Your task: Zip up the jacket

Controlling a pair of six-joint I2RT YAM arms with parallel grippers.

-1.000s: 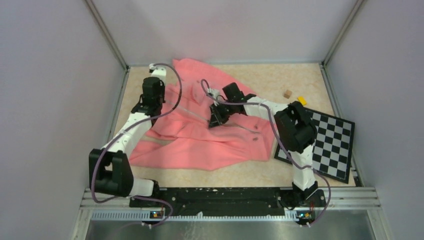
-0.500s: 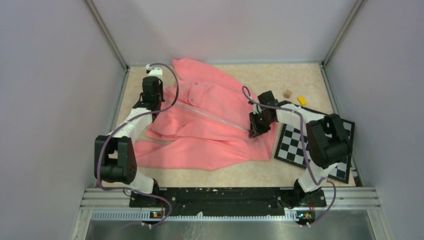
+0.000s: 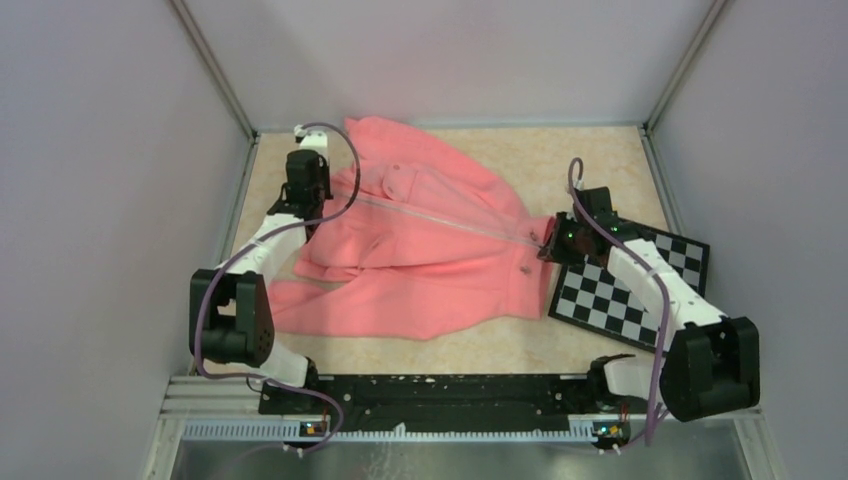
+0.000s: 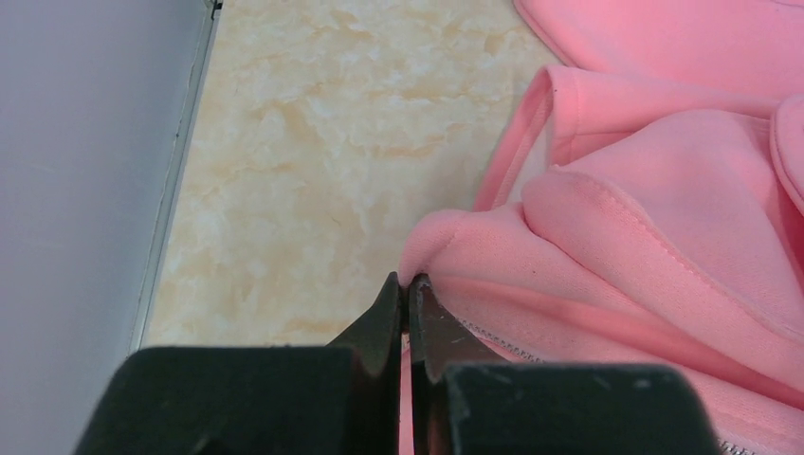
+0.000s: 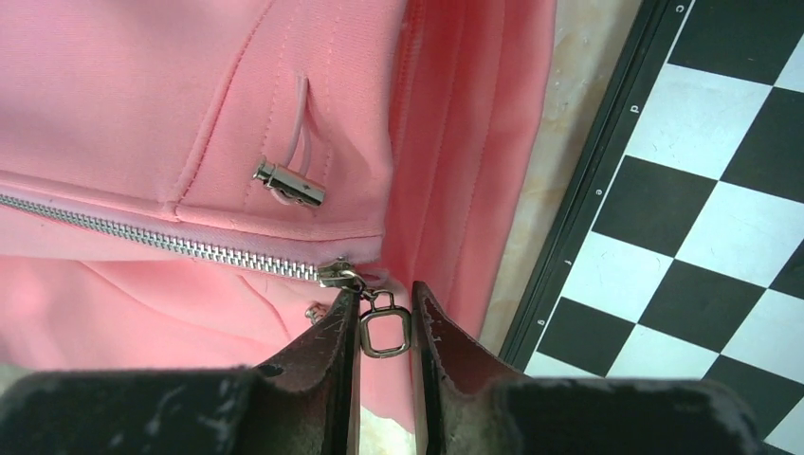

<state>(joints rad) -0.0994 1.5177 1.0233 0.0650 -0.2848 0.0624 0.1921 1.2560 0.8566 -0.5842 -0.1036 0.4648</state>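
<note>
Beige marble-pattern table [image 3: 600,160], grey booth walls.

Top view: the jacket [image 3: 420,250] is spread mid-table. Over the last second the right gripper [image 3: 551,243] ran from mid-chest to the jacket's right edge, beside the checkerboard [image 3: 640,295]. The zip line now shows closed across the front. The left gripper [image 3: 305,205] hasn't budged at the opposite end.

Left wrist: jaws clamped tight on a fabric fold at the jacket's edge.

Right wrist: jaws narrowly apart, nipping the zipper pull [image 5: 384,330]. Teeth [image 5: 171,242] are meshed behind the slider [image 5: 339,275]. Zip looks at or near end of travel.
</note>
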